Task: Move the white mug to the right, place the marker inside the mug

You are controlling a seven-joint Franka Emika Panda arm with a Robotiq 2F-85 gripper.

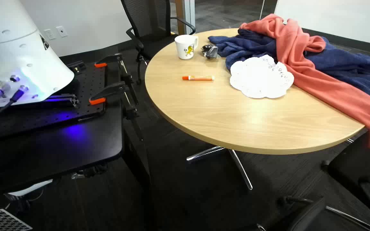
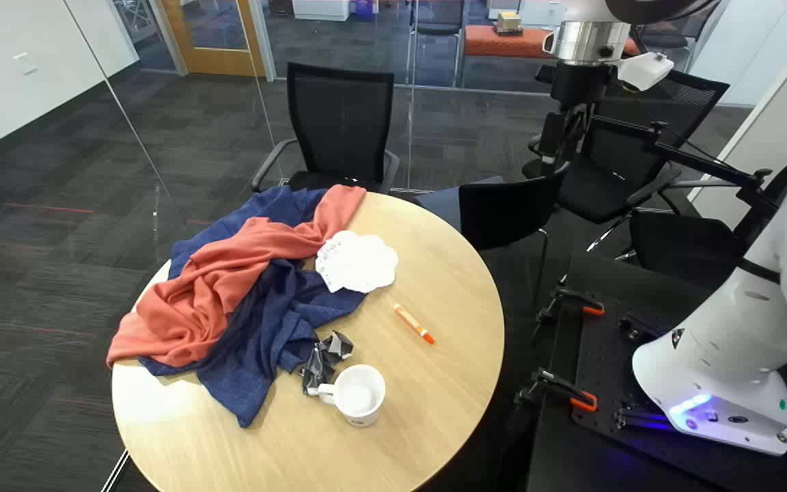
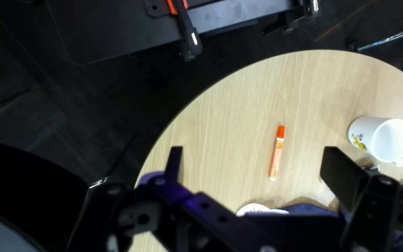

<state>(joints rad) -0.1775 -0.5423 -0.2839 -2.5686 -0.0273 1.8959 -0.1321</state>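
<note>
With 12 at the top of each view, your jaws are clearly spread wide in the wrist view, fingertips (image 3: 174,162) well apart and bare bench (image 3: 229,115) showing past the gap. Good luck reading them in an exterior view though: up around 2 o'clock they're black against dark carpet (image 2: 475,137) and a black chair (image 2: 680,106), and you basically get a dark smudge. Your arm (image 1: 18,64) gets chopped by the top and left edges in an exterior view, so you mostly see its base.

The marker (image 3: 277,153) lies flat on the bench, orange cap pointing roughly at 12 in the wrist view, and the print on its barrel is too tiny to make out. In an exterior view the white mug (image 2: 359,393) stands upright at about 7 o'clock from the marker, near but apart, handle out toward 9 beside a black crumpled thing (image 2: 320,361); you can't tell if those two touch. In the wrist view the mug's at 3 o'clock from the marker.

Down around 5 o'clock in there, your jaws block most of the white ruffled piece (image 3: 254,209), so you just get a scalloped edge. Coral cloth (image 2: 219,280) hides a chunk of the navy cloth (image 2: 277,321) in both exterior views, and the bench itself runs off the right edge of your wrist view.
</note>
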